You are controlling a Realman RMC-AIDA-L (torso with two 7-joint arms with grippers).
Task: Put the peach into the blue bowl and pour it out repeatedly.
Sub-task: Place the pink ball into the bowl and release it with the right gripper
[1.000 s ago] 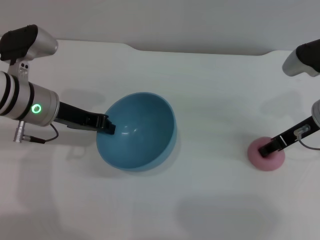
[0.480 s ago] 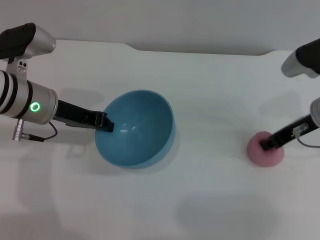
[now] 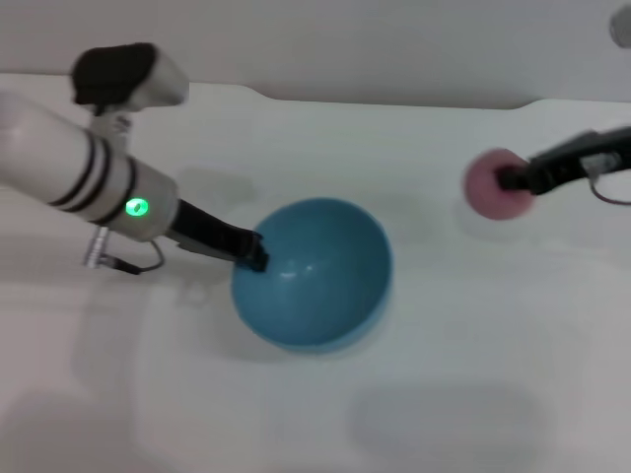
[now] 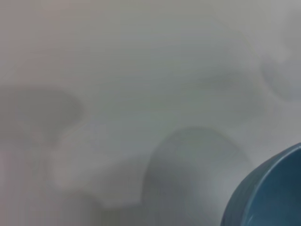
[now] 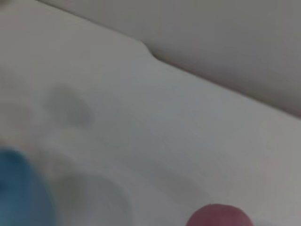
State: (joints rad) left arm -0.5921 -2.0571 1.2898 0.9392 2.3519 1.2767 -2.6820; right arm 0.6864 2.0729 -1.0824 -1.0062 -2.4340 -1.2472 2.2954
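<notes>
Since a second ago your right gripper (image 3: pixel 505 181), clenched on the peach (image 3: pixel 490 183), lifts it off the table (image 3: pixel 444 394) while your left gripper (image 3: pixel 254 254), gripping the blue bowl's (image 3: pixel 325 286) rim, shifts it right; drop-in and pour remain.

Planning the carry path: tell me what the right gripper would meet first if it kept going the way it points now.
The right gripper, shut on the peach, points toward the robot's left across the white table. The blue bowl sits on that line, so the gripper would meet it first, though depth is unclear.
</notes>
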